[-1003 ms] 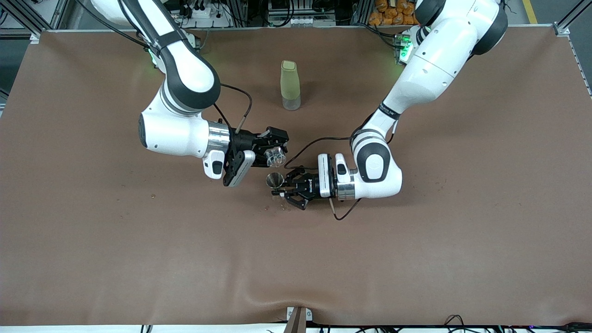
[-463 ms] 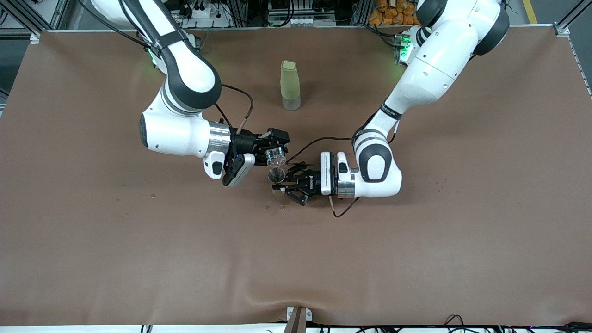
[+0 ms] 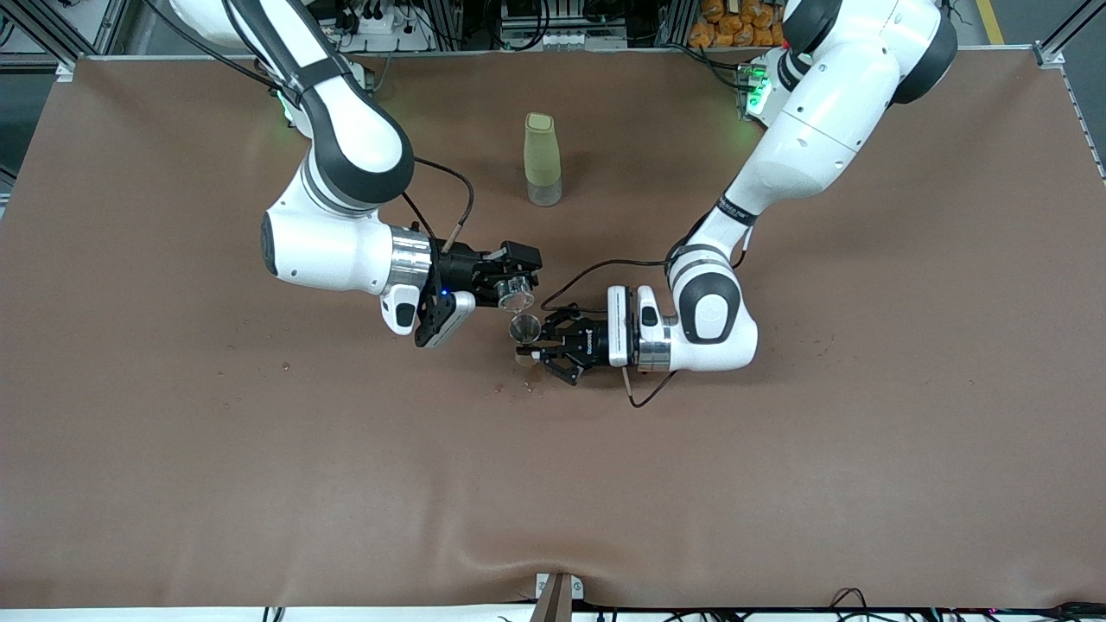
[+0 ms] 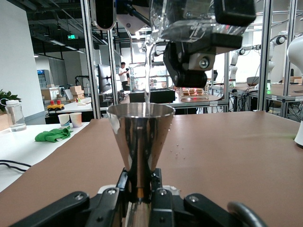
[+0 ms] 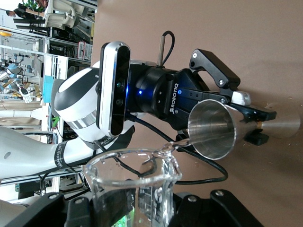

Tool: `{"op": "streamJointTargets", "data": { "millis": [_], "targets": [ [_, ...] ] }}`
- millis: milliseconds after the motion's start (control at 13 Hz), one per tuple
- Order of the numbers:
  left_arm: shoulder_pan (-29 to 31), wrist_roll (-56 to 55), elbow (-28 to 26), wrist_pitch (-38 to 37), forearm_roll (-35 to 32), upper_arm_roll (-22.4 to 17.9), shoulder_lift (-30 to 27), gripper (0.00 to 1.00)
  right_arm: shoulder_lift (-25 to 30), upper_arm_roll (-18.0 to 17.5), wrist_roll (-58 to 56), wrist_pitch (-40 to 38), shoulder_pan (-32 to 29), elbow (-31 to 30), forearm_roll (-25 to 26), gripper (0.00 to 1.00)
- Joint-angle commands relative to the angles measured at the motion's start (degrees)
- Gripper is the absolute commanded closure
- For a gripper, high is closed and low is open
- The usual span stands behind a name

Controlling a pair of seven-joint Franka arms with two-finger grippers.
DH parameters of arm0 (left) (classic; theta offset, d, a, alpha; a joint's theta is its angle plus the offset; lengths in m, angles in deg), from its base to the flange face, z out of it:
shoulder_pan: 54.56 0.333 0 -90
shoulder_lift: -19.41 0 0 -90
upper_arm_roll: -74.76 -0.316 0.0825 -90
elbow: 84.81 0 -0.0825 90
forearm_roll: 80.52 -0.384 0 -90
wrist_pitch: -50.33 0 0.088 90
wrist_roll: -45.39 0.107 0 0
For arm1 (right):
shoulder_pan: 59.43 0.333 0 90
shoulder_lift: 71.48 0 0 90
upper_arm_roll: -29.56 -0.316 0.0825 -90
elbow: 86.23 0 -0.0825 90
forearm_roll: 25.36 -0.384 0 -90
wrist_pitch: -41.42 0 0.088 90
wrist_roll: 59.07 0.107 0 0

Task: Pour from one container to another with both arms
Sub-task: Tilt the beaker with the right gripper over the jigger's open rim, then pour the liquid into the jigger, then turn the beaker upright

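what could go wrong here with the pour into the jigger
1. The stream from the tilted glass cup in the right end effector is thin and lands near the rim of the steel jigger, so a small drift of either arm could send it onto the table.
2. The left end effector pinches the jigger only at its narrow waist; it might tip or slip as it fills.
3. The jigger is small and could overflow.

We see two white jointed robot arms [image 3: 333, 250] banded in black at the joints, silver rings at the wrists, thin black cables looping alongside. Each ends in a black two-finger gripper [image 3: 540, 348]; white lettering marks one gripper body, and green lights glow near both bases.
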Motion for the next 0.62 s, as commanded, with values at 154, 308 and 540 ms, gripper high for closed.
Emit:
{"op": "streamJointTargets", "data": {
  "millis": [154, 308, 540],
  "targets": [
    [0.3, 1.2, -2.2, -0.5, 1.7, 0.3, -1.9, 1.00, 0.3, 0.2, 2.4, 0.2, 1.0, 0.0, -0.1, 1.00],
    [0.4, 1.0, -2.2, -0.5, 1.7, 0.4, -2.0, 1.00, 0.3, 0.2, 4.8, 0.0, 1.0, 0.1, -0.1, 1.00],
    [0.5, 0.9, -2.3, -0.5, 1.7, 0.3, -2.0, 1.00, 0.2, 0.2, 6.0, -0.2, 1.0, 0.0, -0.2, 1.00]
  ]
}}
